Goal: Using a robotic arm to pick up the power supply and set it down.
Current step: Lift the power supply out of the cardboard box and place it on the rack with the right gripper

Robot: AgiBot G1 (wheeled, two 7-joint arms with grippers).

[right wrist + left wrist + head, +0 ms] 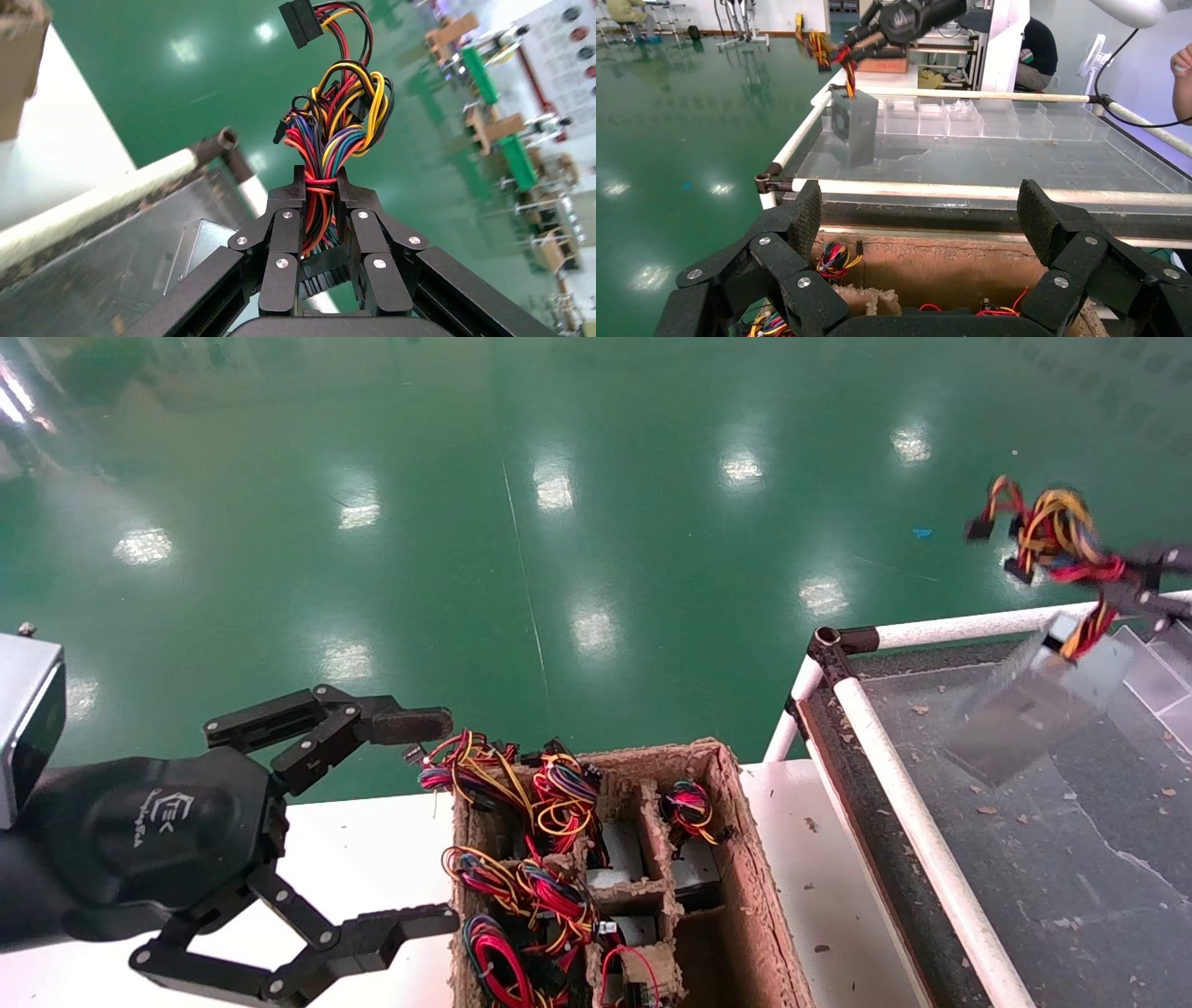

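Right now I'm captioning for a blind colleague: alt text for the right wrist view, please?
The right gripper is shut on the wire bundle of the power supply, whose grey box hangs below, above a dark tray beside a green floor.

Power supply (1034,705) motion-blurred; right gripper (1141,584) cut off at edge.

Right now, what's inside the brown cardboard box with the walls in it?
Tangled red, yellow and blue wires and grey metal boxes partly fill the brown divided tray; the tray's floor is hidden.
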